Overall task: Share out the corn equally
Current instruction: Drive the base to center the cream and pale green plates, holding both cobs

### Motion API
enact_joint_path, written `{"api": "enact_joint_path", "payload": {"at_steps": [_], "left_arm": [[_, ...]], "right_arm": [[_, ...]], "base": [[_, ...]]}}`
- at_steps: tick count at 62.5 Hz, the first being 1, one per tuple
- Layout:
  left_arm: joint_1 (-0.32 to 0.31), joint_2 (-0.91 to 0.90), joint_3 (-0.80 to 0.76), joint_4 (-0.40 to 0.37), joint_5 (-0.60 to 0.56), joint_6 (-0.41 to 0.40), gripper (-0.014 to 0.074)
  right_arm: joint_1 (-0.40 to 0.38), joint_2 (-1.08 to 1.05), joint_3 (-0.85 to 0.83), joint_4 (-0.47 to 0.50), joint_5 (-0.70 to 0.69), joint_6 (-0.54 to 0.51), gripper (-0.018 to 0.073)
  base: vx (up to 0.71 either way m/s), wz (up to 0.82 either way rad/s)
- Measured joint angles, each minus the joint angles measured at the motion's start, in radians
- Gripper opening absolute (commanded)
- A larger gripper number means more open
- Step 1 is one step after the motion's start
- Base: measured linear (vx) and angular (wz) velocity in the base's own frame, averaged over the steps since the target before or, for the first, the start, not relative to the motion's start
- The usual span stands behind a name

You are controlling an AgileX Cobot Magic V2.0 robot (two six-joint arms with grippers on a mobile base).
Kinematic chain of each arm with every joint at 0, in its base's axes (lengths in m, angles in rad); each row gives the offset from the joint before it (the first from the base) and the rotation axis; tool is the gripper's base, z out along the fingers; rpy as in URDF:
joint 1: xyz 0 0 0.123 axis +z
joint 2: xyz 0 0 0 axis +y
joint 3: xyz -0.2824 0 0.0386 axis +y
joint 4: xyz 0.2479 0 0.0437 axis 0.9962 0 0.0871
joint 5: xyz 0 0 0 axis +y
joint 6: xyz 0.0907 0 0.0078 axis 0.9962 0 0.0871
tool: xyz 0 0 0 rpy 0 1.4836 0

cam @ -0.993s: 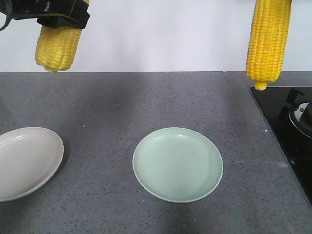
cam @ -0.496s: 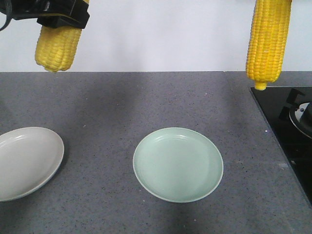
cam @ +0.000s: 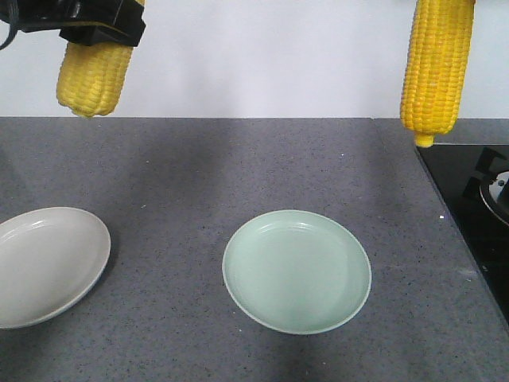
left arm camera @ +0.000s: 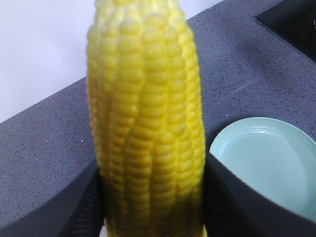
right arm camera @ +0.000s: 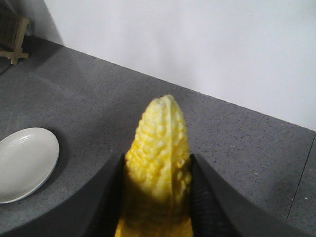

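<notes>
Broadly, a dark speckled counter (cam: 238, 159) fills the front view, with a pale wall behind it and a black stove (cam: 473, 215) let into its right edge. Two plates lie on the counter, well apart: a green plate (cam: 297, 271) near the middle and a white plate (cam: 48, 267) at the left edge, partly cut off by the frame. Neither has anything on it.

Both cobs hang in the air, above the counter and clear of the plates. The right cob (cam: 436, 64) is the longer one showing. It hangs upright with its pointed tip down, above the line where counter meets stove. The left cob (cam: 94, 76) shows only its blunt lower end, high over the left of the counter and behind the white plate.

The left gripper (cam: 87, 24) is clamped on the left cob, its dark fingers (left arm camera: 69, 207) pressed to either side. The right gripper (right arm camera: 157, 212) is out of the front view, but the wrist view shows its fingers (right arm camera: 217, 202) closed against the right cob.
</notes>
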Motion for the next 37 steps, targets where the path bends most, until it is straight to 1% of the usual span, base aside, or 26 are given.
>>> {"api": "enact_joint_path", "payload": {"at_steps": [37], "left_arm": [[0.000, 0.000, 0.000, 0.000, 0.000, 0.000, -0.0008]], "right_arm": [[0.000, 0.000, 0.000, 0.000, 0.000, 0.000, 0.0101]], "base": [[0.00, 0.00]]}}
